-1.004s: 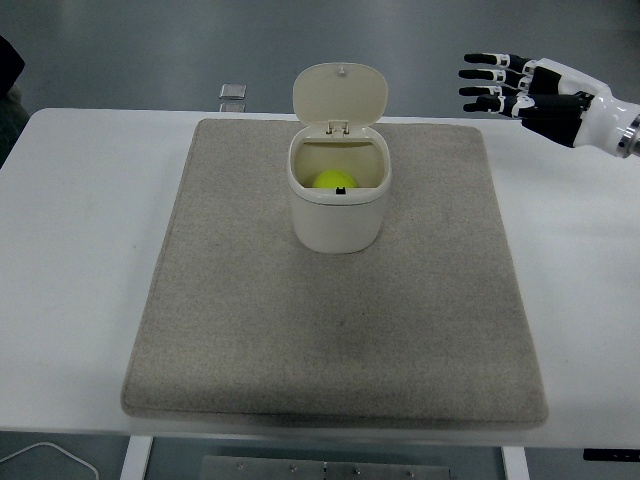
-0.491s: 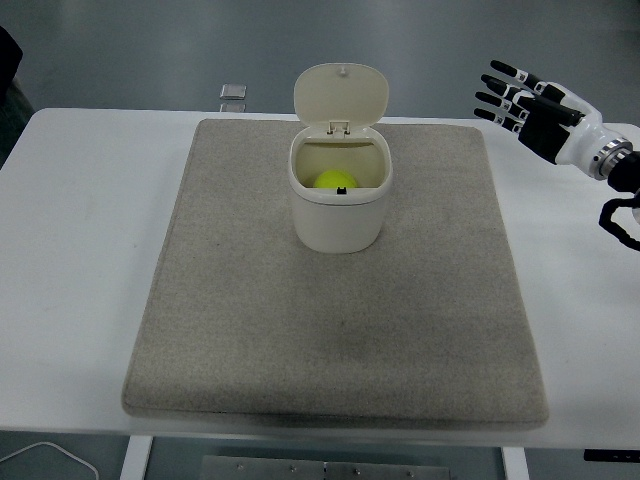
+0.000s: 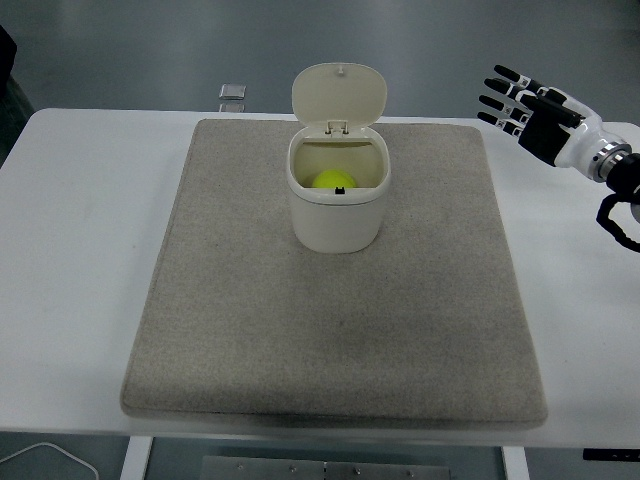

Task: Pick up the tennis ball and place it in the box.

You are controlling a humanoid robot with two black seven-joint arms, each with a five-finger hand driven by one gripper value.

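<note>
A yellow-green tennis ball [image 3: 331, 180] lies inside a cream box [image 3: 338, 215] that stands on the far middle of a grey mat [image 3: 335, 330]. The box's hinged lid [image 3: 340, 94] is tipped up and back. My right hand [image 3: 512, 100] hovers at the far right, beyond the mat's right corner, well apart from the box. Its fingers [image 3: 500, 73] are spread and hold nothing. No left arm shows.
The mat covers most of the white table [image 3: 70, 230]. A small grey square object [image 3: 232, 92] lies at the table's far edge, left of the box. A white cable [image 3: 45, 455] curls below the table's near left corner.
My right hand has drawn back to the right and dropped lower, its arm now bent at the picture's right edge. The ball and box have not moved.
</note>
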